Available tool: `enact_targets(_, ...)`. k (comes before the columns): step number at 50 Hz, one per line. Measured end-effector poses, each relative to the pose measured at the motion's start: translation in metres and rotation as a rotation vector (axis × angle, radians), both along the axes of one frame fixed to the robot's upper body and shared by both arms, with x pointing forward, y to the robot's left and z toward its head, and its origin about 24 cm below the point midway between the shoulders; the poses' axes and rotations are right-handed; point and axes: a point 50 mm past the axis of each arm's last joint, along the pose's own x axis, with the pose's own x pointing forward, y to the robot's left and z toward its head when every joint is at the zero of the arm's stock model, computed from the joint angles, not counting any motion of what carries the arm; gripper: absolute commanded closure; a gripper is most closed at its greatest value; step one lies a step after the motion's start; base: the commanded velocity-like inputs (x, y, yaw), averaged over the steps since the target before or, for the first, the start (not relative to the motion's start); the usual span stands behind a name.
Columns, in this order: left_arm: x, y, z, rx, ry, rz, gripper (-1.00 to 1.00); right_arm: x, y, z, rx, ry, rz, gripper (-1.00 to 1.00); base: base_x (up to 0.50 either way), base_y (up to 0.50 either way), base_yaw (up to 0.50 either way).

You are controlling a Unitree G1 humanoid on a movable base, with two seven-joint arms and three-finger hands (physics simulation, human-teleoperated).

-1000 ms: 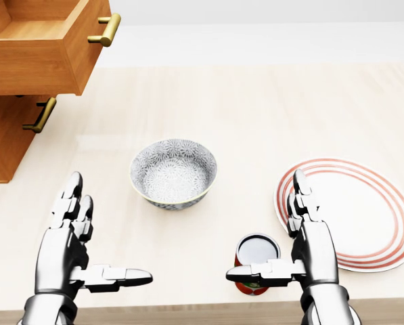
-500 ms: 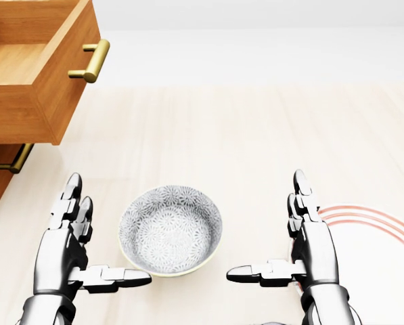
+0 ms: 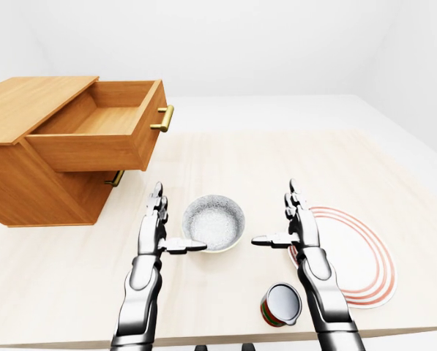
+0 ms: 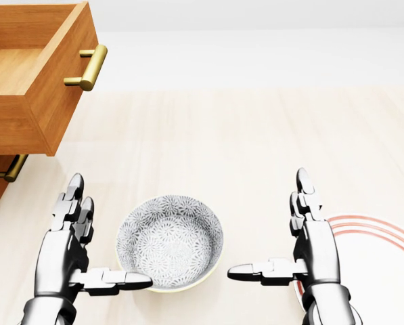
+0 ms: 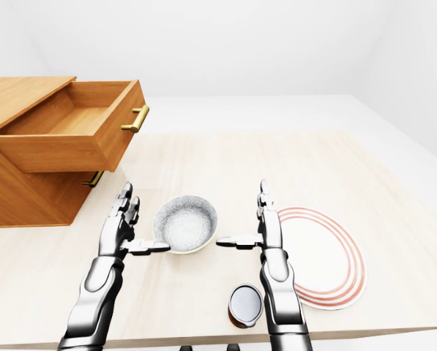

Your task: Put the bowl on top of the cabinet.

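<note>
The bowl [image 4: 169, 242], white with a grey flower pattern, stands upright on the light wooden table [image 4: 242, 156], between my two hands. My left hand [image 4: 110, 233] is open at the bowl's left, and its thumb [image 4: 124, 278] lies across the bowl's lower-left rim in the head view. Whether the thumb touches the rim I cannot tell. My right hand [image 4: 268, 227] is open to the right of the bowl, with a gap between them. The wooden cabinet [image 3: 28, 106] stands at the upper left, its flat top bare and its top drawer [image 3: 101, 124] pulled out.
A white plate with red rings [image 3: 357, 256] lies on the table right of my right hand. A red can [image 3: 281, 305] stands near the table's bottom edge, below the right hand. The open drawer's brass handle [image 4: 86, 68] overhangs the table above my left hand.
The whole picture has slid downward, so the camera has moved in over the table. The bowl now sits between my hands, and the can has left the head view. Both hands stay open.
</note>
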Motion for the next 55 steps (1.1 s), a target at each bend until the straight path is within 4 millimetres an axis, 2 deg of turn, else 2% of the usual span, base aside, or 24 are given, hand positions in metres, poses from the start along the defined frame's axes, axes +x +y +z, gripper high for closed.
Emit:
enact_targets(18,-0.011,-0.007,0.017,0.145,-0.13,0.008,-1.0,0.0,-0.002,0.0,-0.003,-0.005,-0.017,-1.0,0.0,0.0,0.0)
enact_targets(31,-0.017,-0.01,0.005,0.325,-0.092,0.058,-1.0,0.0,-0.002,-0.001,-0.004,-0.006,-0.016,-1.0,0.0,0.0,0.0)
enact_targets(43,-0.022,-0.009,-0.015,0.515,-0.034,0.129,-1.0,0.001,-0.002,-0.001,-0.006,-0.005,-0.013,-1.0,0.0,0.0,0.0)
enact_targets(55,-0.028,-0.007,-0.024,0.729,-0.055,0.219,-1.0,0.001,-0.002,-0.002,-0.008,-0.004,-0.01,-1.0,0.0,0.0,0.0)
